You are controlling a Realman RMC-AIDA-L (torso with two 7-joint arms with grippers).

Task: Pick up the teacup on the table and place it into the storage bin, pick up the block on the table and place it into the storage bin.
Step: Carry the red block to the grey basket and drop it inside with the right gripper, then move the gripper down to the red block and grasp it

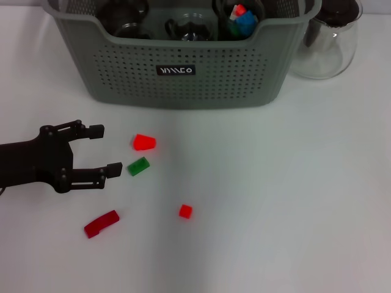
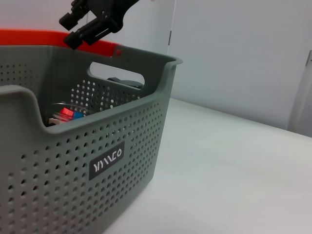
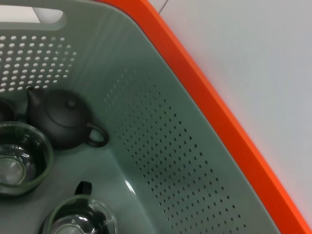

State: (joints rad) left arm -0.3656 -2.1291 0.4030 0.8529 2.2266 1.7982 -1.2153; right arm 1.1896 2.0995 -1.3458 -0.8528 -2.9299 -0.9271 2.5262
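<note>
Table [image 1: 275,201], white, under scattered blocks, storage bin [image 1: 183,79] and left gripper [image 1: 105,149], fingers wide, empty; pale wall behind.

My left arm reaches in from the left edge of the head view, forearm level and low. Its left gripper [image 1: 101,149] points to the right with both black fingers spread wide apart, holding nothing. My right gripper [image 2: 92,22] hangs farther off, seen only from the left wrist view.

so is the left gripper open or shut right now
Open: the left gripper has its fingers spread apart, nothing between them, beside the green block.
</note>
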